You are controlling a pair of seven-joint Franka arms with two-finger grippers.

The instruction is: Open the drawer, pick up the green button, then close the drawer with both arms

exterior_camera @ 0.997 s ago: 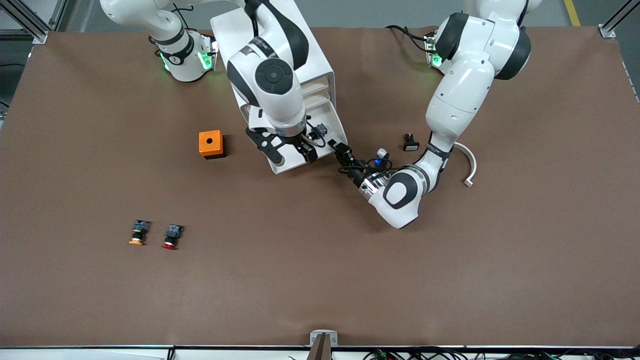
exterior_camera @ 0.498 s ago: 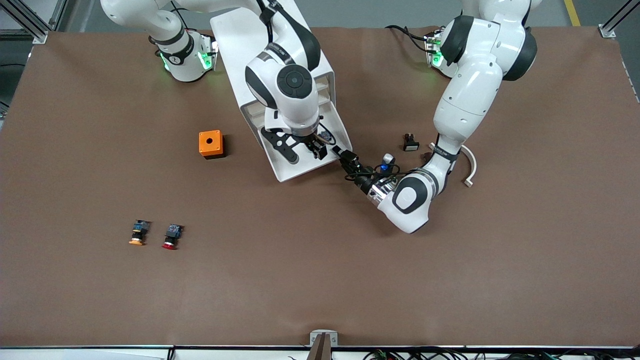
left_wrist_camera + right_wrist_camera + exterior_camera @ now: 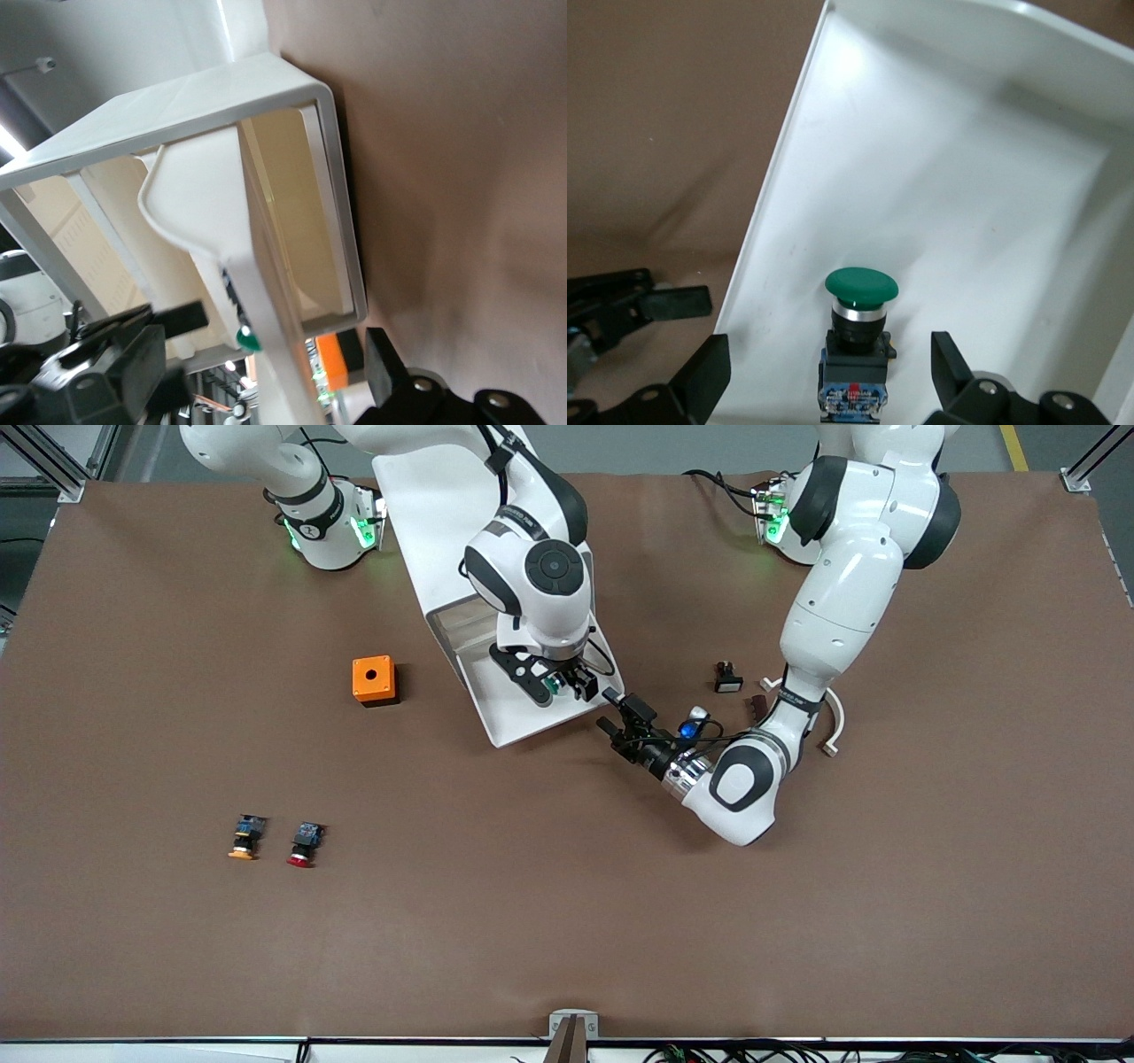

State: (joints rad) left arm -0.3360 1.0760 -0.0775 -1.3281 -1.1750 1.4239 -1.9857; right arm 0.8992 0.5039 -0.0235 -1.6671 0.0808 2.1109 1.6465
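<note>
The white cabinet lies at the middle of the table's robot side. Its drawer is pulled out toward the front camera. The green-capped button lies on the drawer floor. My right gripper hangs just above the drawer, open, with one finger on each side of the button. In the front view the right gripper hides most of the button. My left gripper is open at the drawer's corner toward the left arm's end. In the left wrist view the drawer front runs between the left gripper's fingers.
An orange box with a hole stands beside the cabinet toward the right arm's end. An orange-capped button and a red-capped one lie nearer the front camera. A small black-and-white part and a white curved piece lie by the left arm.
The drawer has slid out a little more. My left gripper has drawn back toward the front camera. My right gripper has moved across the drawer to over the button.
</note>
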